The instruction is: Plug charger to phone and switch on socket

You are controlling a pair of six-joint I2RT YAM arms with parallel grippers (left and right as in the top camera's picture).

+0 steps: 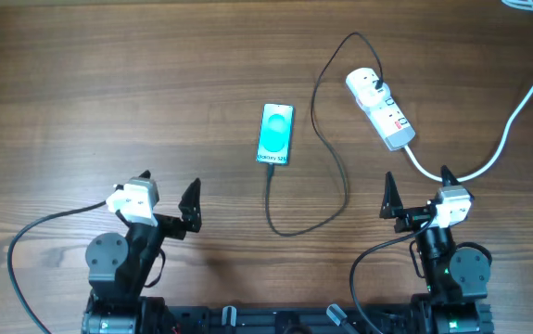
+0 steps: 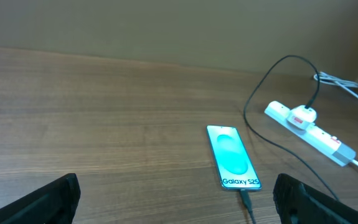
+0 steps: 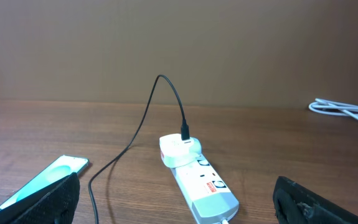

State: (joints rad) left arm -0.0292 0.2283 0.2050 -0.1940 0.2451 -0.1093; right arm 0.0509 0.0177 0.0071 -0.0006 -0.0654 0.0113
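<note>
The phone (image 1: 276,134) lies mid-frame, and the charger (image 1: 268,199) meets its lower end, so it looks plugged in. At upper right, the socket (image 1: 380,109) has switches too small to read. Left gripper (image 1: 169,187) and right gripper (image 1: 417,186) sit low in the frame, jaws apart and empty.
</note>
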